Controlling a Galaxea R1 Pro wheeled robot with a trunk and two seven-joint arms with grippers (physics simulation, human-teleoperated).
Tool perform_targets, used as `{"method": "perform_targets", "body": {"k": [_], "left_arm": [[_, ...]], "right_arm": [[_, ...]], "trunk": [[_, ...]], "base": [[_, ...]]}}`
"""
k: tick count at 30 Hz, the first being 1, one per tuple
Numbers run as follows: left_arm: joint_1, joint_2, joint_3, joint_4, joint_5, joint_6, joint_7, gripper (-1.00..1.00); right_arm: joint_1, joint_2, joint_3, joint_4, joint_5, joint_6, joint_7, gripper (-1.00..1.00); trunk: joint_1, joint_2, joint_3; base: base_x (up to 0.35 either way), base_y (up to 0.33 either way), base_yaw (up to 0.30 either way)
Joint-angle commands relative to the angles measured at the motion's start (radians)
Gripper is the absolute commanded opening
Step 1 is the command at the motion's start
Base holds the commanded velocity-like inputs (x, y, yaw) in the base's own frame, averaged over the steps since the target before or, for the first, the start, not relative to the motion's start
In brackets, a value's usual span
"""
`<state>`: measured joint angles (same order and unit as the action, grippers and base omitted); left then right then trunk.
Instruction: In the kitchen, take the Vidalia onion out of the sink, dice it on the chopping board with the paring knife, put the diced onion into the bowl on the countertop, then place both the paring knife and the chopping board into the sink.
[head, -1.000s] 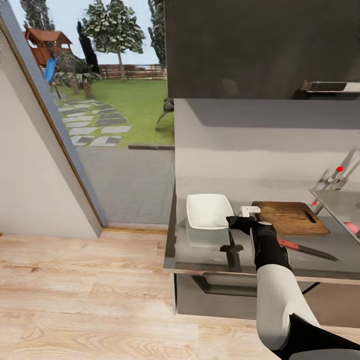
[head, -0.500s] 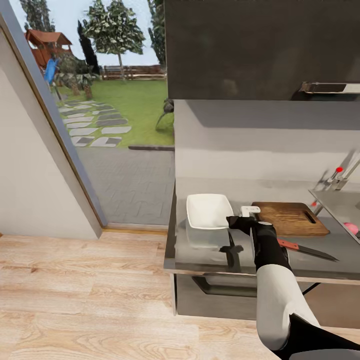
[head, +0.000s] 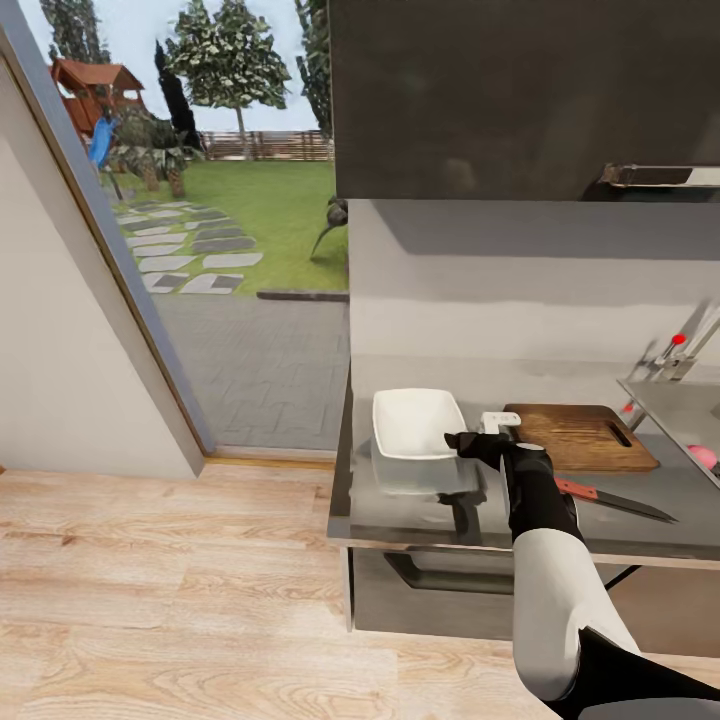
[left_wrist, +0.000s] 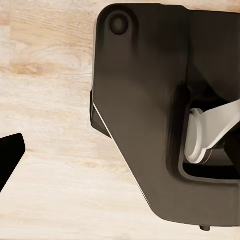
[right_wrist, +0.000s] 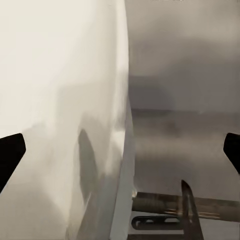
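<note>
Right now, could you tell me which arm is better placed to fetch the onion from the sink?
The right. Its gripper hovers over the countertop by the bowl, with the Vidalia onion further toward that side; the left wrist view faces wooden floor.

I saw the grey table (head: 400, 505) carrying three loose things. The bowl (head: 415, 425) sat near its left end, the chopping board (head: 580, 435) lay beside it toward the back edge, and the paring knife (head: 612, 500) rested nearer the front edge. The sink (head: 680, 410) was set in at the right end.
</note>
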<state>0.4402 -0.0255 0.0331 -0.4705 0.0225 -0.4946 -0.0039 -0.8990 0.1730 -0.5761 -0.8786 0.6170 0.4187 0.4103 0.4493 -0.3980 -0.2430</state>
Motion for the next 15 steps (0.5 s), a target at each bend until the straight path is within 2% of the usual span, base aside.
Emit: {"method": "perform_targets", "body": {"k": [1, 15], "left_arm": [[0.001, -0.001, 0.002, -0.002, 0.002, -0.001, -0.001, 1.0], [0.001, -0.002, 0.002, -0.002, 0.002, -0.001, -0.001, 1.0]], "right_arm": [[-0.001, 0.001, -0.005, -0.002, 0.011, 0.002, 0.01, 1.0], [-0.001, 0.001, -0.005, -0.002, 0.01, 0.002, 0.01, 1.0]], "trunk": [[0.001, -0.002, -0.002], [0.001, -0.002, -0.002]], "base": [[0.0, 0.0, 0.0], [0.0, 0.0, 0.0]]}}
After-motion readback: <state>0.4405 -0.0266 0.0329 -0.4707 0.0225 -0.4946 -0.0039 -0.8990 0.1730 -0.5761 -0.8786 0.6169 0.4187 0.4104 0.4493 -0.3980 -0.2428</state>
